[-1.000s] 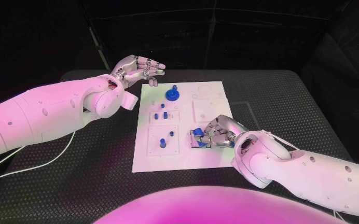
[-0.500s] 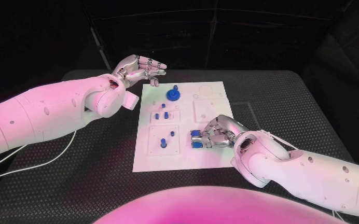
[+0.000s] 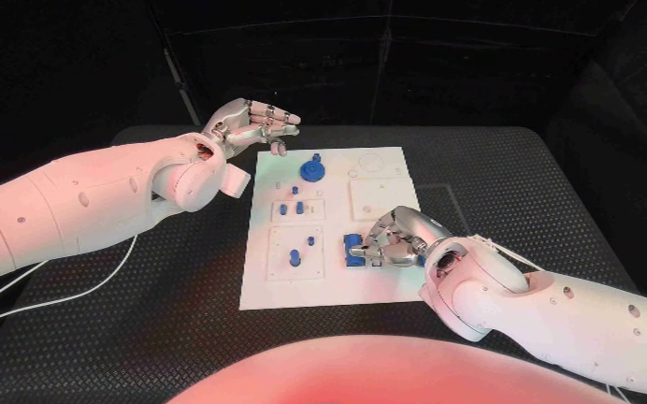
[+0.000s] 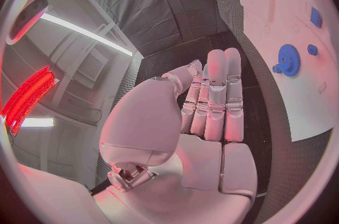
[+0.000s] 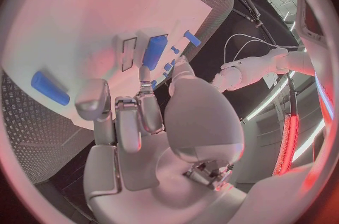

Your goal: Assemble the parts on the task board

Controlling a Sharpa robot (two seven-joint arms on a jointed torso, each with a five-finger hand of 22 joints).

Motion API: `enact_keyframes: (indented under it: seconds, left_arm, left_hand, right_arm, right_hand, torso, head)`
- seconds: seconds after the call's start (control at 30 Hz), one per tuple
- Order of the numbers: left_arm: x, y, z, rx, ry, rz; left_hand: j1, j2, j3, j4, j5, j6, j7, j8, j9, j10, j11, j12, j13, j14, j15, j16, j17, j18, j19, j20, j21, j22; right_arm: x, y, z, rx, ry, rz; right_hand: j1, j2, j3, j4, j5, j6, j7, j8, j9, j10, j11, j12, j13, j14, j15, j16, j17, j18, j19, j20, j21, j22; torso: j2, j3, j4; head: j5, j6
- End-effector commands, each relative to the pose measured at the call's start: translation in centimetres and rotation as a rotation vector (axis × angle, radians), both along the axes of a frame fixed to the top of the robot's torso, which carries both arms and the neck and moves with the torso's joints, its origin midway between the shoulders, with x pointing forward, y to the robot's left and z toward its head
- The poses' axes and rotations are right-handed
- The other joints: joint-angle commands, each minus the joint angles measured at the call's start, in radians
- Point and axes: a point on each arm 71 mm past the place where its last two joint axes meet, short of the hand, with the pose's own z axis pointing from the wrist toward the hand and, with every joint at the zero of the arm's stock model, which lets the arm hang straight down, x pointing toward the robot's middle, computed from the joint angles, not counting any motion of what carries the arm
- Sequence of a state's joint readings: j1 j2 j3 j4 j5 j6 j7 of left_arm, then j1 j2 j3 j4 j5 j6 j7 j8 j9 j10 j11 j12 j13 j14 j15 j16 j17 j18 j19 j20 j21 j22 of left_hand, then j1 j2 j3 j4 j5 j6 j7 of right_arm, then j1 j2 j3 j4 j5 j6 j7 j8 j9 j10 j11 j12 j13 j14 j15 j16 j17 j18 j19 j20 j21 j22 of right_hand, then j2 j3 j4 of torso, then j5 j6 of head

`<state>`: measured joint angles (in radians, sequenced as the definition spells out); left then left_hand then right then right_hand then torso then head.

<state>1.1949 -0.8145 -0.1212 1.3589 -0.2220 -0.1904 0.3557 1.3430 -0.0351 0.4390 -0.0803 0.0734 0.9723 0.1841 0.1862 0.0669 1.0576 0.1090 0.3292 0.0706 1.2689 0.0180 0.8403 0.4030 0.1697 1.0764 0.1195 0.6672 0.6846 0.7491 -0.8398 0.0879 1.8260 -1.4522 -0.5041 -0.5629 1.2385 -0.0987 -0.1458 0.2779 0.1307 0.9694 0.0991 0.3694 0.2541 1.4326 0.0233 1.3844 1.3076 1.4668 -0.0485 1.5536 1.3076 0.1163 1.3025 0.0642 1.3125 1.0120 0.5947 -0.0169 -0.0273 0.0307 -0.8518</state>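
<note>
The head view looks down from above the robot onto the table (image 3: 539, 180), with the board (image 3: 384, 278) in the middle and both arms entering from the sides. The left wrist view sits close behind the left hand (image 4: 212, 105) and faces past its fingers toward the board (image 4: 282, 3) at the circle's edge. The right wrist view sits close behind the right hand (image 5: 141, 116), facing the board (image 5: 78, 37) from very near. All three share the board.
</note>
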Motion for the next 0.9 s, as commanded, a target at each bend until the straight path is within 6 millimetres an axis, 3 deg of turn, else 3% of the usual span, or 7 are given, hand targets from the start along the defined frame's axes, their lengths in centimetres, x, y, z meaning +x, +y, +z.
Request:
enact_keyframes:
  seconds: [0.03,0.23,0.37,0.5,0.73,0.9]
  left_arm:
    - [-0.02,-0.11,0.17,-0.01,-0.003,-0.009]
    - [-0.01,-0.18,0.17,-0.011,-0.003,-0.011]
    - [-0.01,-0.22,0.17,-0.012,-0.003,-0.012]
    - [0.01,-0.17,0.16,-0.011,-0.003,-0.01]
    - [0.03,-0.25,0.14,-0.011,-0.002,-0.013]
    - [0.02,-0.24,0.14,-0.011,-0.002,-0.012]
  left_hand:
    - [-0.008,0.004,0.001,0.003,-0.001,-0.001,0.004,-0.001,0.0,-0.009,0.0,0.003,-0.001,0.008,0.001,-0.004,-0.002,0.014,0.005,0.001,-0.004,-0.001]
    - [-0.008,0.004,0.001,0.003,-0.001,-0.001,0.004,-0.001,0.0,-0.009,0.0,0.003,-0.001,0.008,0.001,-0.004,-0.002,0.014,0.005,0.001,-0.004,-0.001]
    - [-0.008,0.004,0.001,0.003,-0.001,-0.001,0.004,-0.001,0.0,-0.009,0.0,0.003,-0.001,0.008,0.001,-0.004,-0.002,0.014,0.005,0.001,-0.004,-0.001]
    - [-0.008,0.004,0.001,0.003,-0.001,-0.001,0.004,-0.001,0.0,-0.009,0.0,0.003,-0.001,0.008,0.001,-0.004,-0.002,0.014,0.005,0.001,-0.004,-0.001]
    - [-0.008,0.004,0.001,0.003,-0.001,-0.001,0.004,-0.001,0.0,-0.009,0.0,0.003,-0.001,0.008,0.001,-0.004,-0.002,0.014,0.005,0.001,-0.004,-0.001]
    - [-0.008,0.004,0.001,0.003,-0.001,-0.001,0.004,-0.001,0.0,-0.009,0.0,0.003,-0.001,0.008,0.001,-0.004,-0.002,0.014,0.005,0.001,-0.004,-0.001]
  right_arm:
    - [-0.07,0.27,0.46,-0.007,-0.044,0.03]
    - [0.05,0.46,0.45,-0.029,-0.062,0.035]
    - [0.14,0.38,0.42,-0.033,-0.068,0.028]
    - [0.17,0.29,0.43,-0.037,-0.072,0.026]
    - [0.17,0.55,0.27,-0.049,-0.063,0.049]
    - [0.24,0.65,0.08,-0.061,-0.056,0.061]
  right_hand:
    - [0.051,0.008,0.009,-0.018,0.024,0.007,-0.007,0.014,0.006,0.004,-0.008,0.001,0.024,0.09,-0.002,-0.006,0.199,-0.011,-0.002,-0.003,-0.001,0.003]
    - [0.128,0.036,0.018,-0.06,0.048,0.035,-0.021,0.064,0.029,0.013,-0.02,0.01,0.038,0.092,-0.012,-0.003,0.207,-0.012,0.003,-0.012,0.003,0.012]
    - [0.141,0.053,0.016,-0.069,0.077,0.032,-0.026,0.084,0.039,0.015,-0.025,0.011,0.041,0.092,-0.016,-0.003,0.208,-0.013,0.005,-0.016,0.004,0.014]
    - [0.147,0.058,0.012,-0.075,0.1,0.028,-0.028,0.095,0.044,0.016,-0.028,0.011,0.043,0.093,-0.018,-0.002,0.21,-0.013,0.006,-0.019,0.004,0.015]
    - [0.159,0.057,0.005,-0.087,0.102,0.033,-0.034,0.114,0.052,0.018,-0.032,0.012,0.045,0.093,-0.021,-0.002,0.211,-0.013,0.007,-0.021,0.004,0.017]
    - [0.182,0.062,0.001,-0.107,0.07,0.045,-0.045,0.146,0.066,0.024,-0.041,0.019,0.055,0.094,-0.029,-0.001,0.215,-0.013,0.007,-0.027,0.004,0.018]
  torso:
    - [0.0,0.0,-0.0001]
    - [0.001,-0.0007,0.0015]
    - [0.0,-0.0005,0.0022]
    - [0.0,-0.0005,-0.0012]
    - [0.0,-0.0003,0.0018]
    - [0.001,-0.001,0.0012]
  head:
    - [-0.001,0.0]
    - [-0.004,-0.001]
    - [-0.002,0.0]
    - [-0.001,-0.001]
    - [-0.003,-0.002]
    - [0.0,-0.003]
